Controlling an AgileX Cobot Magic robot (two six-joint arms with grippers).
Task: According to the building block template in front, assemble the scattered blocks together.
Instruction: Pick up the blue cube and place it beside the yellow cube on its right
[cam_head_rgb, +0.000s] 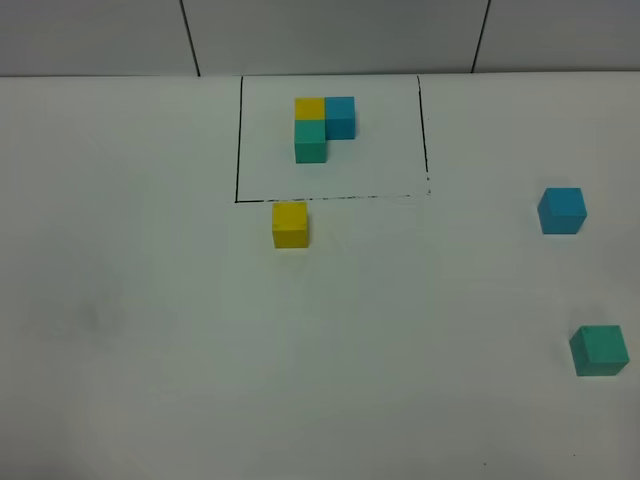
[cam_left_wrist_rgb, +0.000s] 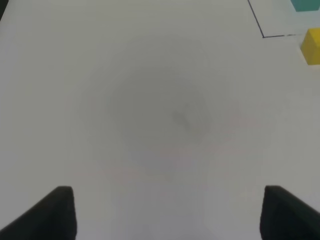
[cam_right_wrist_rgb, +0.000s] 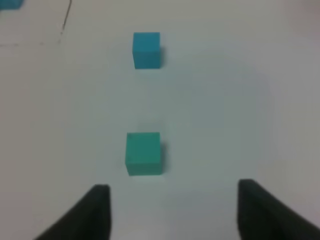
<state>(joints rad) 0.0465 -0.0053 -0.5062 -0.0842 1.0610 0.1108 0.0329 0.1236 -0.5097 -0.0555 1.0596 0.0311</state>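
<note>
1. Table (cam_head_rgb: 150, 350) – a plain white surface that filled nearly all of the high view; grey wall panels (cam_head_rgb: 330, 35) ran along its far edge.
2. Black-lined rectangle (cam_head_rgb: 240, 140) – a thin outline at the far middle of the table. Its near line was broken and faint towards the right corner.
3. Left gripper (cam_left_wrist_rgb: 170, 215) – the jaws were spread wide over bare table and held nothing. Only the two dark fingertips (cam_left_wrist_rgb: 62, 210) showed, in its own wrist view.
4. Right gripper (cam_right_wrist_rgb: 175, 212) – the jaws were only partly open and empty, with the two dark fingertips (cam_right_wrist_rgb: 97, 210) apart from every cube.
5. Building block template (cam_head_rgb: 322, 128) – an L of three touching cubes inside the rectangle, left of its centre. Yellow was at the far left, blue was beside it on the right, and teal-green was in front of the yellow.
6. Yellow cube (cam_head_rgb: 290, 224) – loose, just outside the rectangle's near line, near its left corner. It also appeared at the edge of the left wrist view.
7. Blue cube (cam_head_rgb: 561, 211) – loose on the right side of the table, well apart from the rectangle.
8. Teal-green cube (cam_head_rgb: 599, 350) – loose at the near right, closer to the front than the blue cube. In the right wrist view it lay just ahead of the open jaws, towards the left finger, with the blue cube beyond it.
</note>
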